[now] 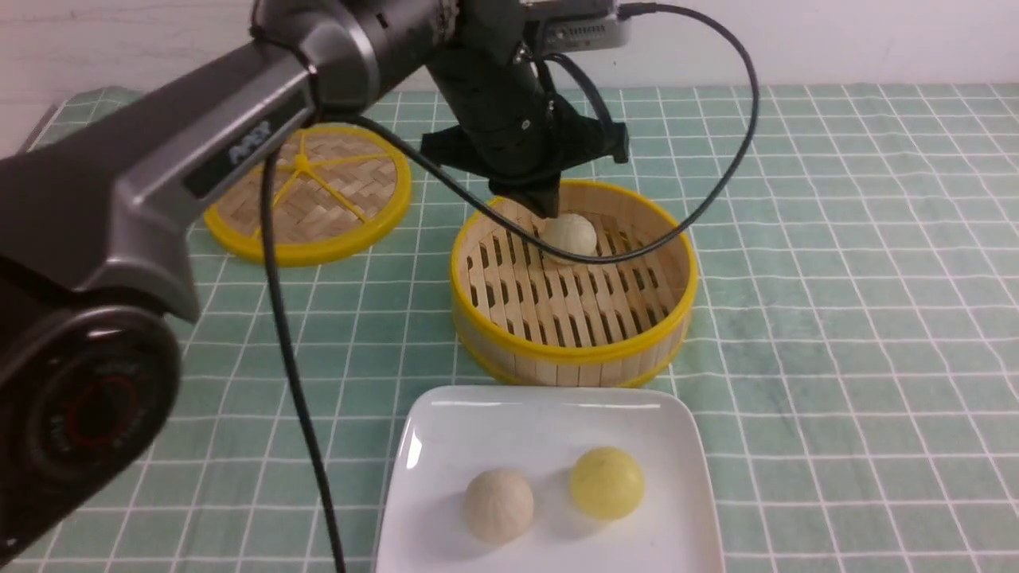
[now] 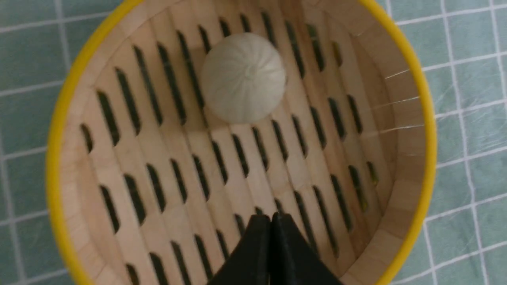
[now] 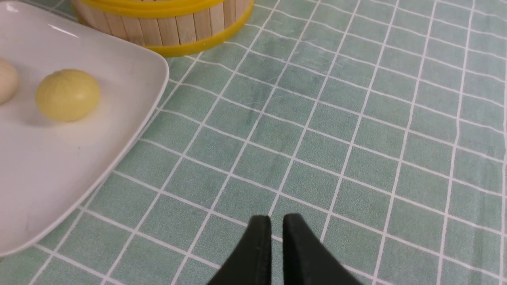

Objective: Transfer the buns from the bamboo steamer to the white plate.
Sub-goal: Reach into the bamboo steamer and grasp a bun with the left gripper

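Left gripper (image 2: 271, 217) hangs closed above bamboo steamer (image 2: 53, 158).

A pale green cloth (image 1: 836, 239) ruled with thin white lines into squares covers the tabletop, with soft wrinkles toward the right edge. Near the far left corner a round flat lid (image 1: 334, 191) lies on the cloth; it is woven bamboo in a herringbone pattern, with a yellow rim and thin yellow spokes meeting at a small hub, and its left part is hidden from view. A plain whitish wall (image 1: 876, 40) runs behind the far edge.
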Motion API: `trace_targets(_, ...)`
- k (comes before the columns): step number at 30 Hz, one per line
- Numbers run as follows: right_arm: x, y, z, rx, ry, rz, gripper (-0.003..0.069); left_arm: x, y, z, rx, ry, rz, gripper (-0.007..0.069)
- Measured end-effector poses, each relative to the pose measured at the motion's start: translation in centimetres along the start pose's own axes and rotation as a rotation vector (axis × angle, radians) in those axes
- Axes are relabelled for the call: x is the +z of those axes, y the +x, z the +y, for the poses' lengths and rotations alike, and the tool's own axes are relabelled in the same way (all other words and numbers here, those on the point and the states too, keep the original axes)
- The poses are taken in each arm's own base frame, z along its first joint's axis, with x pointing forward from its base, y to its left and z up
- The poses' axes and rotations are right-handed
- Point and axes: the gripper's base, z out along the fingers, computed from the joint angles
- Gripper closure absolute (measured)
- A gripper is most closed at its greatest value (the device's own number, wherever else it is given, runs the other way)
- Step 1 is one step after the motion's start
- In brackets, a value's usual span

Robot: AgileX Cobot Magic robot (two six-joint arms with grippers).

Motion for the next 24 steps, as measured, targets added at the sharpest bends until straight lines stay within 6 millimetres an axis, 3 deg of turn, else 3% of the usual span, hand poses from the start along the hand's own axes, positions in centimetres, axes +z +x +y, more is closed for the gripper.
trace_targets(3,0.0,0.0,0.0,0.0,0.0,0.0,0.0582,1.6,-0.6,-0.3,-0.005,0.023,-0.007,0.0541)
trace_targets(9,0.0,0.0,0.0,0.0,0.0,0.0,0.0575,5.9,-0.8,0.3,0.013,-0.007,-0.026,0.028)
trace_targets(12,0.0,0.0,0.0,0.0,0.0,0.0,0.0573,7.1,-1.0,0.7,0.031,-0.029,-0.055,0.0187)
trace_targets(15,0.0,0.0,0.0,0.0,0.0,0.0,0.0571,8.0,-1.0,0.9,0.043,-0.043,-0.069,0.0156)
trace_targets(20,0.0,0.0,0.0,0.0,0.0,0.001,0.0566,10.0,-0.6,1.4,0.047,-0.052,-0.07,0.0233)
trace_targets(24,0.0,0.0,0.0,0.0,0.0,0.001,0.0562,10.9,-0.1,1.7,0.04,-0.069,-0.032,0.048)
